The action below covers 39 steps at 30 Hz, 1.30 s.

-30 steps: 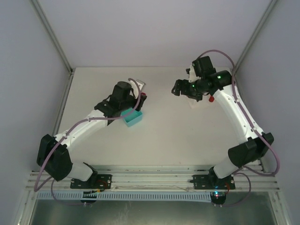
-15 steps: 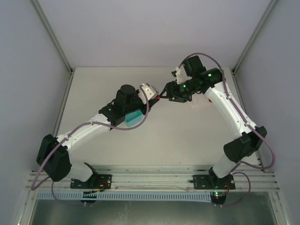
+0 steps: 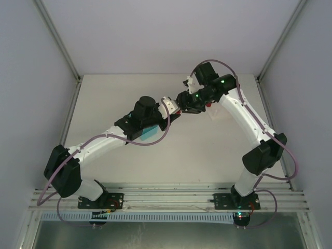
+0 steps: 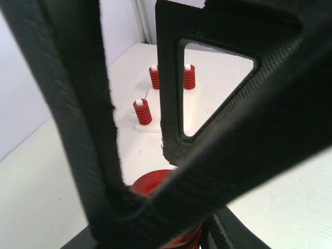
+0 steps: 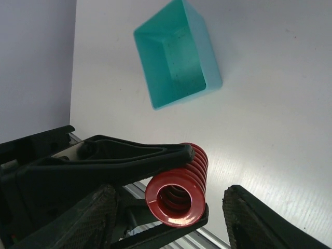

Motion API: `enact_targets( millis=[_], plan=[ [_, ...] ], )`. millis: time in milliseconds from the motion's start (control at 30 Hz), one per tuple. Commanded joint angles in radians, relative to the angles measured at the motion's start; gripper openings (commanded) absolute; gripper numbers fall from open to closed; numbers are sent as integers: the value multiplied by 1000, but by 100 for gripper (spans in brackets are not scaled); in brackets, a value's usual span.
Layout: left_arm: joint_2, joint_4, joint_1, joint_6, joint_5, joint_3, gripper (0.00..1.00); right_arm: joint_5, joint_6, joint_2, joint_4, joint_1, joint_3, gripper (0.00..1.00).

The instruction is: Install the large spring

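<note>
The left gripper [image 3: 170,106] is clamped across the coils of the large spring [image 5: 178,187], one finger above and one below. It holds the spring in the air over the desk [image 5: 270,104] with an open end turned towards the other arm. The right gripper [image 3: 182,100] meets it nose to nose, its jaws spread wide on either side of the spring and not touching it. This looks like a hand-over arranged so the right arm can take the spring by its free end. Gripping the spring by its flanks leaves the bore clear, which I take to be for sliding it over a post. Below and to the left of the meeting point, a teal bin [image 5: 179,54] sits open on the desk, well apart from the spring. Farther out on the right arm's side is a white plate [image 4: 194,111] carrying three small red springs [image 4: 142,111] seated on white pegs. That is probably the fixture where this spring belongs, though I cannot make out a free post for it.
</note>
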Motion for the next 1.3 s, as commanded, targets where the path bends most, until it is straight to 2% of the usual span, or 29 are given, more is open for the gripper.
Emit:
enact_targets(
  millis=[0, 200, 367, 467, 767, 933, 1100, 1133, 1267],
  plan=[
    [-8, 56, -12, 0, 29, 42, 0, 26, -29, 18, -57, 23, 22, 58],
    [-7, 65, -19, 5, 30, 42, 0, 37, -66, 40, -94, 27, 25, 50],
    [-4, 70, -21, 7, 26, 44, 0, -9, -89, 64, -114, 40, 21, 51],
    [-1, 74, -23, 9, 32, 46, 0, 27, -90, 74, -126, 49, 23, 51],
    [0, 85, -29, 3, 21, 30, 1, 14, -40, 46, -31, 49, -26, 15],
    [-2, 71, -29, -8, 3, 16, 23, 72, -37, 32, -31, 48, -17, 1],
    [-17, 75, -28, -42, -7, -15, 48, 165, -7, -7, 2, 24, -40, 0],
    [-22, 72, -29, -47, -8, -23, 55, 183, 3, -19, 17, 16, -52, 0],
    [-35, 35, -22, -78, -13, -24, 99, 264, 31, -71, 63, -34, -96, 0]
  ],
)
